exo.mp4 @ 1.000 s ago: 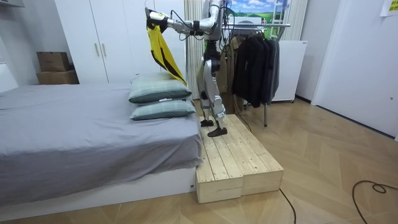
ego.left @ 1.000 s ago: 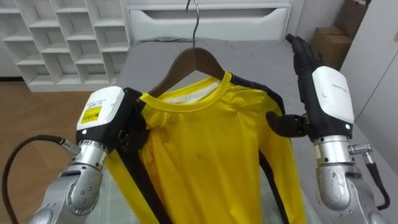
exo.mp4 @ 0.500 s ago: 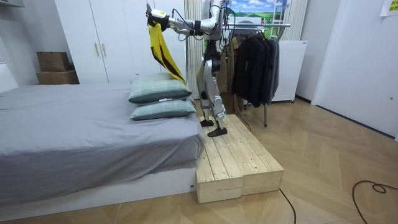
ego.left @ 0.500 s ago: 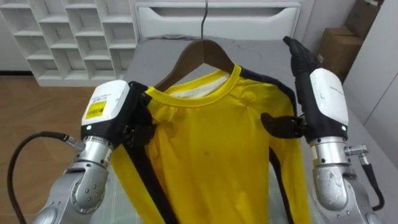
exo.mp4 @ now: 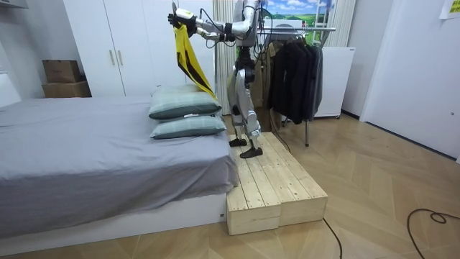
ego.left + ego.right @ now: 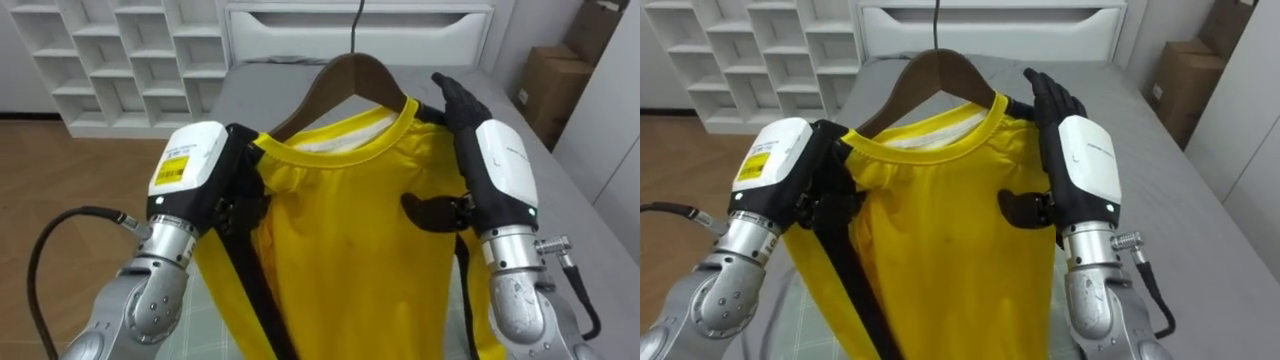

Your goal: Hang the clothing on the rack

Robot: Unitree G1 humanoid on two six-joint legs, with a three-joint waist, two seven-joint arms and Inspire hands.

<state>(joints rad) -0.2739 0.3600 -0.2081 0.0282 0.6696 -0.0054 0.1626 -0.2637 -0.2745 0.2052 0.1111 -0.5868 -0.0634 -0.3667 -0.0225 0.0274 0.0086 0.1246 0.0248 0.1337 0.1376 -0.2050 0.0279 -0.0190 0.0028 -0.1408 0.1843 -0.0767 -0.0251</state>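
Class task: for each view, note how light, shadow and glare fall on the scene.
Left eye view: the yellow shirt is evenly lit, with soft shadows in its folds beside the left hand. Right eye view: the white back of the right hand is bright, without hard glare. Room view: the dark clothes on the rack read as one shadowy mass.

Both arms reach forward, left hand (image 6: 192,172) slightly lower than right hand (image 6: 497,170), whose fingers (image 6: 458,100) point straight up.
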